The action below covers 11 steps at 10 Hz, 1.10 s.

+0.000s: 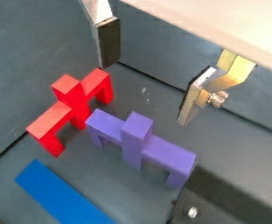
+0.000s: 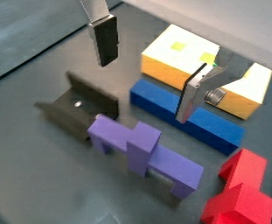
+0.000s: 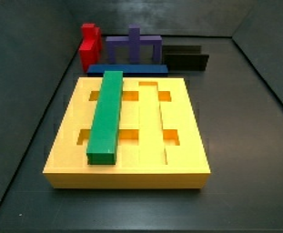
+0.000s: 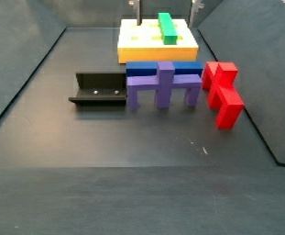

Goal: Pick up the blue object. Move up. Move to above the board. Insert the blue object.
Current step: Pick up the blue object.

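Observation:
The blue object is a long dark-blue bar lying on the floor between the board and the purple piece. It also shows in both side views and in a wrist view. The board is a large yellow grooved block with a green bar lying in one groove. My gripper is open and empty, raised above the floor near the blue object and not touching it. It also shows in a wrist view. It is out of frame in a side view.
A red piece stands beside the purple cross-shaped piece. The dark fixture stands on the floor on the purple piece's other side. Dark walls enclose the floor.

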{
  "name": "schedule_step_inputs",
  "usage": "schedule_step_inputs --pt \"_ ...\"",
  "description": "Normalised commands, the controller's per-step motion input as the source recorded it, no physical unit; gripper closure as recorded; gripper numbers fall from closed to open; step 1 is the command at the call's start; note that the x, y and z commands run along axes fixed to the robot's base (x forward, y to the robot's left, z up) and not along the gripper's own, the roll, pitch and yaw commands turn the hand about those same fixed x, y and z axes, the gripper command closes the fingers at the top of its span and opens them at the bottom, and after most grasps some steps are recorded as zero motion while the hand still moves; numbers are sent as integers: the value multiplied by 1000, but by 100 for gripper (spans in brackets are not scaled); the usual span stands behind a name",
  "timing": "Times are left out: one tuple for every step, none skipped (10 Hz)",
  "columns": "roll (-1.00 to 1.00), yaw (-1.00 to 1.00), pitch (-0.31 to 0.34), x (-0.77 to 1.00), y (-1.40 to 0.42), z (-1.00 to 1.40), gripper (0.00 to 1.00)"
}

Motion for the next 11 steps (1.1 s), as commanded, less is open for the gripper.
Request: schedule_step_inputs --pt "-14 -849 -36 0 -343 0 0" --pt "-10 -849 -34 0 -346 0 0" --pt "0 -837 -37 11 -383 -49 0" --pt "76 -729 0 97 -443 -331 0" --pt "84 -823 -1 17 -389 -380 0" --pt "76 -866 0 0 -323 -391 0" --pt "73 -874 0 0 -311 -386 0" --pt "81 -889 0 0 -283 -389 0" --pt "90 -900 0 0 -257 -369 0" --pt "91 -923 0 0 -217 -346 0" --pt "87 -943 0 0 -191 -340 0"
